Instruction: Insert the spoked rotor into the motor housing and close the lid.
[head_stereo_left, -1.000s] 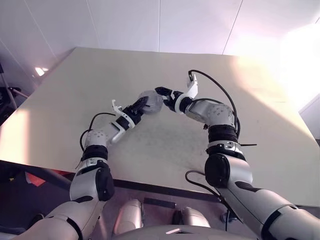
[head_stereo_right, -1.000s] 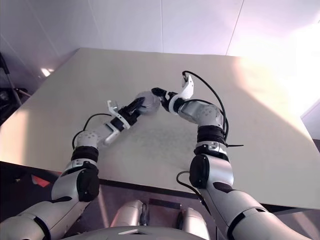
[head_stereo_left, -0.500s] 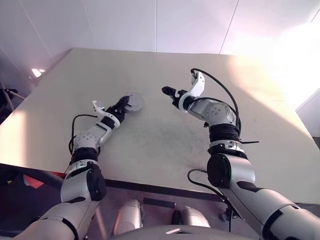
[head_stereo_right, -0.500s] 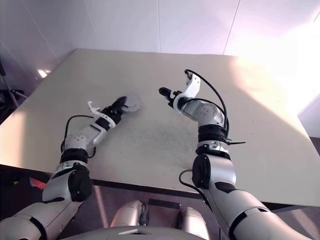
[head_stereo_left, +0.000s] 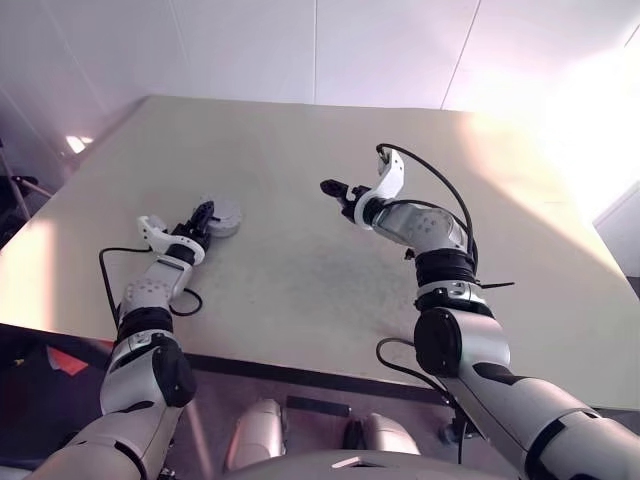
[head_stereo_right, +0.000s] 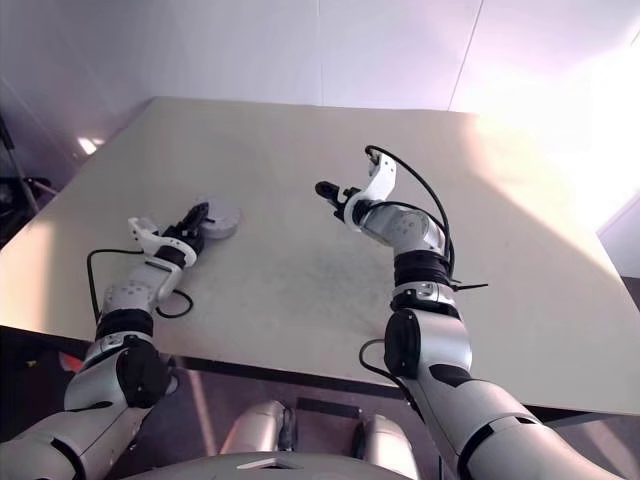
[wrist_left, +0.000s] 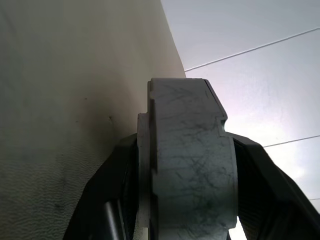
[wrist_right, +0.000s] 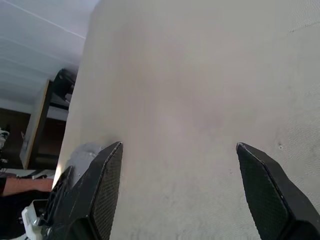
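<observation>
left gripper (head_stereo_left: 205, 214): I have it clamped edge-on around a round grey-white assembly, which I take to be the motor housing (head_stereo_left: 222, 217) with its lid (wrist_left: 186, 165) on. In the left wrist view the pale scratched body sits between both black fingers (wrist_left: 107, 200). Low on the left part of the table (head_stereo_left: 300, 290).

right gripper (head_stereo_left: 331, 188): jaws well apart, nothing between them. Hovering over the middle of the table, well apart from the left one.

spoked rotor: I can't see it anywhere. My guess is it's already inside the stack, but I can't confirm that.

lid seating: can't tell from here whether it's fully down or just resting. Stepped edge shows in the left wrist view, no clear gap.

risk 1: grip is on the rim of a round, smooth part. If I open while it's tilted or above the surface, it may roll or the lid may pop off.

risk 2: the assembly sits off toward the table's left edge. A roll that way could go over.

risk 3: left arm cable (head_stereo_left: 110, 275) loops on the table beside the forearm. It could drag as I pull back.

surroundings: bare tabletop, white wall panels behind, dark furniture off the left edge.

obstacles: none between the grippers.
</observation>
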